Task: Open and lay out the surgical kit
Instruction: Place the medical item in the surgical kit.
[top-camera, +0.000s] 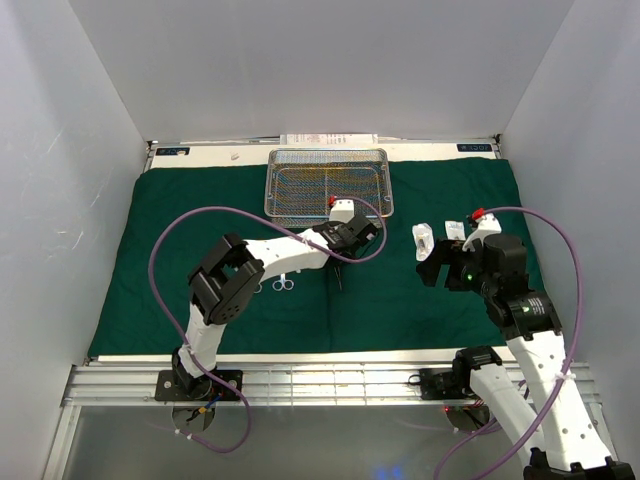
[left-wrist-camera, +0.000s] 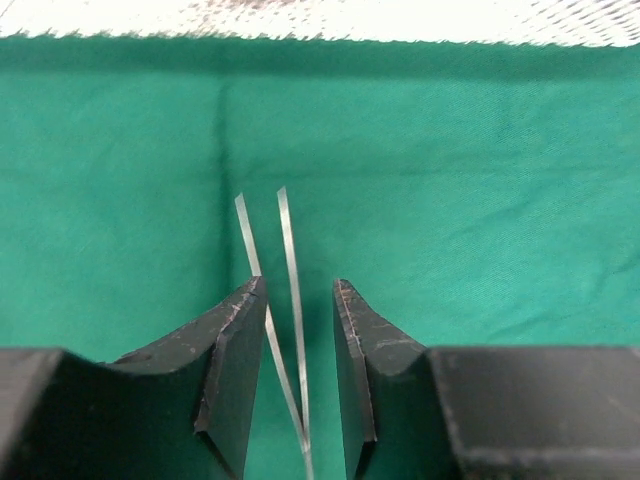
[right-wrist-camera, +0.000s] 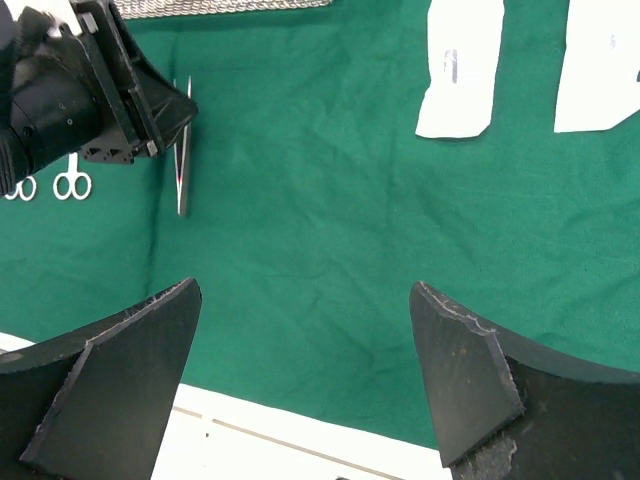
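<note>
Top cam overhead from behind; both wrist cams close, sharing tweezers (right-wrist-camera: 182, 195) on cloth (right-wrist-camera: 320, 200).
</note>
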